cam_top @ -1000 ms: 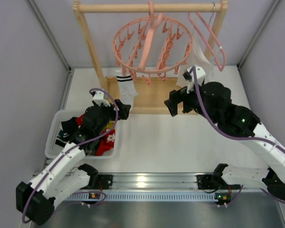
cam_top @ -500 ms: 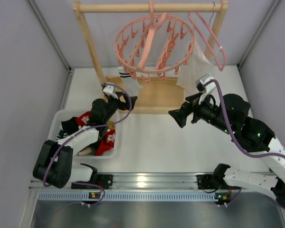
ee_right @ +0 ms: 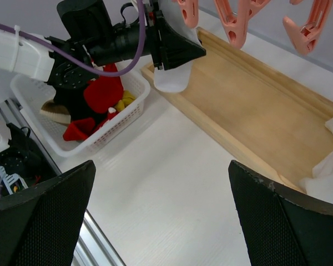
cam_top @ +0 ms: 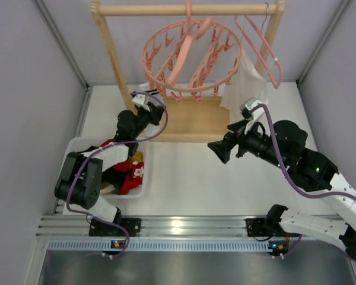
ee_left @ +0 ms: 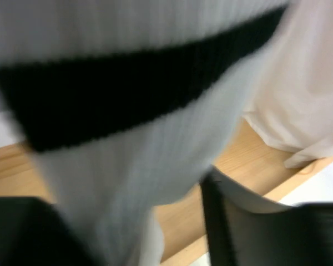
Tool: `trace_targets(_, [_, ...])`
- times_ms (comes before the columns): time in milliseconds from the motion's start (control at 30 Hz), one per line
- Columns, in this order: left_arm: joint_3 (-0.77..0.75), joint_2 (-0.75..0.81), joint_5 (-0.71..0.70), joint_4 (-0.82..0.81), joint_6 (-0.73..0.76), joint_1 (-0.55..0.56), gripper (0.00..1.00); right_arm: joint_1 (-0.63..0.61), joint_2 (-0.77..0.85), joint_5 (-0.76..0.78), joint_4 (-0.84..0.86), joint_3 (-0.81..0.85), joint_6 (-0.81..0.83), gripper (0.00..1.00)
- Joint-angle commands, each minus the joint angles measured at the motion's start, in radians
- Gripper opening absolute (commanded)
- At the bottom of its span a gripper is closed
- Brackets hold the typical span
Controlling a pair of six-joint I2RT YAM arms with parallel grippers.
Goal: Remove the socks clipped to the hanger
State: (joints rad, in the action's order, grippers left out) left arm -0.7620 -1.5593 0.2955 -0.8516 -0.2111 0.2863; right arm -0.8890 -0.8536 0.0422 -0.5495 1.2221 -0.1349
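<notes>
Under the hanger (cam_top: 184, 53), the left gripper (cam_top: 157, 113) has its jaws around the white sock (ee_right: 172, 80), grip uncertain; the right gripper (cam_top: 218, 148) is wide open, empty, above open table (ee_right: 172, 166).

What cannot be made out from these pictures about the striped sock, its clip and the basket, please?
- The left gripper and its hold on the white striped sock: the left wrist view is blurred and filled by the sock, so whether the fingers have closed is unclear.
- Whether the hanger clips the sock: too small in the top view; the gripper hides the cuff in the right wrist view.
- Basket contents: the left arm covers most in the top view.
</notes>
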Motion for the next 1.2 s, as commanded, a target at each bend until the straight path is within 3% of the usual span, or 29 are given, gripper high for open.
trace_targets(0, [0.001, 0.031, 0.029, -0.104, -0.059, 0.002, 0.01, 0.004, -0.004, 0.004, 0.083, 0.001, 0.0, 0.99])
trace_targets(200, [0.098, 0.163, -0.2, -0.099, -0.031, 0.102, 0.0, 0.004, -0.004, -0.011, 0.112, 0.013, -0.022, 1.0])
trace_targets(300, [0.098, 0.225, -0.437, -0.018, 0.036, 0.221, 0.0, 0.002, -0.015, -0.03, 0.126, 0.031, -0.028, 0.99])
trace_targets(333, [0.098, 0.244, -0.581, 0.034, 0.048, 0.256, 0.0, 0.002, -0.024, -0.03, 0.12, 0.065, -0.019, 1.0])
trace_targets(400, [0.095, 0.269, -0.677, 0.061, 0.085, 0.353, 0.0, 0.002, -0.067, 0.001, 0.079, 0.115, -0.005, 0.99])
trace_targets(433, [0.092, 0.275, -0.81, 0.09, 0.094, 0.388, 0.0, 0.002, -0.085, 0.01, 0.06, 0.175, -0.002, 0.99])
trace_targets(667, [-0.002, 0.213, -1.306, 0.128, 0.272, 0.709, 0.0, 0.002, -0.22, 0.019, -0.021, 0.404, -0.005, 0.99])
trace_targets(867, [-0.129, 0.101, -1.478, 0.125, 0.395, 0.83, 0.0, 0.001, -0.349, 0.012, -0.105, 0.621, -0.035, 0.99])
trace_targets(1000, [-0.221, 0.003, -1.613, 0.125, 0.449, 0.87, 0.0, -0.005, -0.513, 0.103, -0.257, 0.789, -0.031, 0.86])
trace_targets(1167, [-0.296, -0.083, -1.676, 0.123, 0.499, 0.901, 0.0, -0.056, -0.668, 0.231, -0.381, 0.964, 0.015, 0.82])
